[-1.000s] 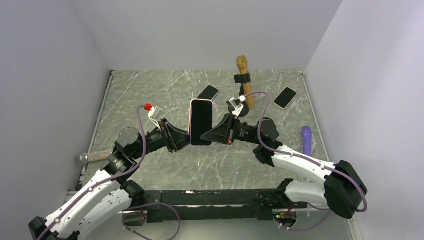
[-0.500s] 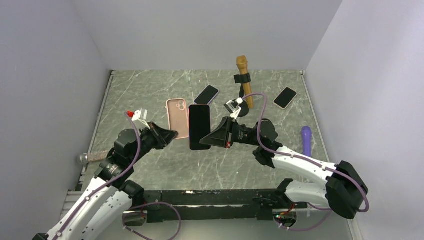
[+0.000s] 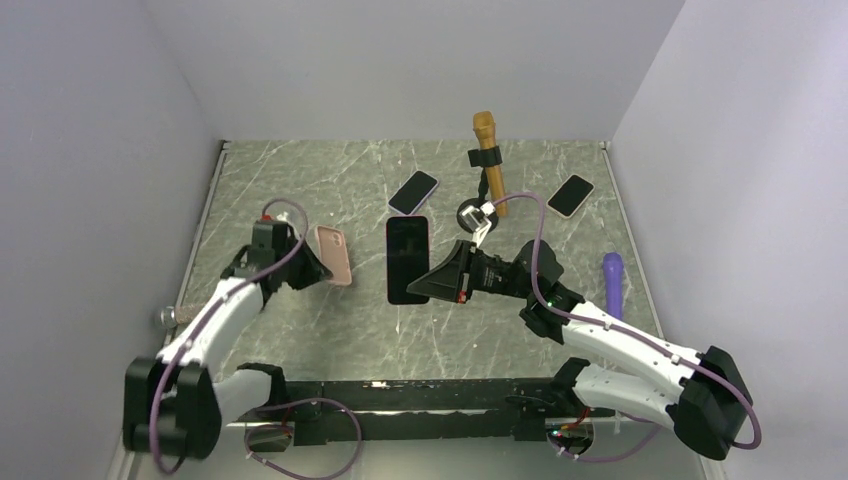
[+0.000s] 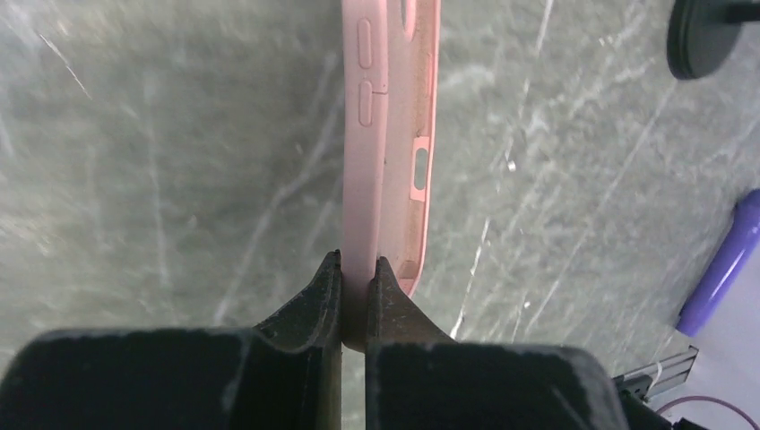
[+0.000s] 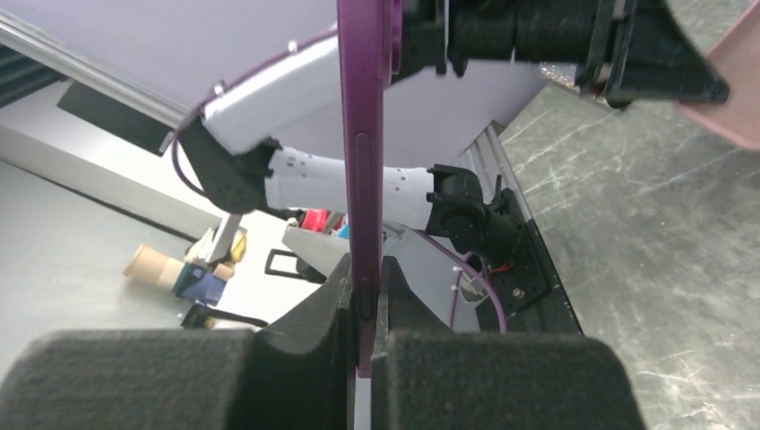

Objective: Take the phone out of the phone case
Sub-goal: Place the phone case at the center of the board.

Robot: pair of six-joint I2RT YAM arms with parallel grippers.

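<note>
Over on the left, the left gripper (image 3: 305, 268) is clamped on the pink phone case (image 3: 335, 255), pinching one thin side wall. The empty shell is held up toward the left edge of the table (image 3: 300, 180). It looks light and rubbery to me, the sort that bends rather than slips, so a pinch on the rim should do.

Middle of the table now: the right gripper (image 3: 425, 280) is closed on the phone (image 3: 407, 258). It is bare and purple-edged, dark screen up, and is nipped across its flat faces at one side. I'd judge it stiff, slick and breakable, and on that narrow hold it wants setting down gently. Phone and case are well apart, so the separation looks done.

Toward the far edge lie a spare phone (image 3: 414, 190), a tan microphone (image 3: 488, 150) and a second spare phone (image 3: 570, 195). A purple cylinder (image 3: 613, 278) sits by the right edge.
</note>
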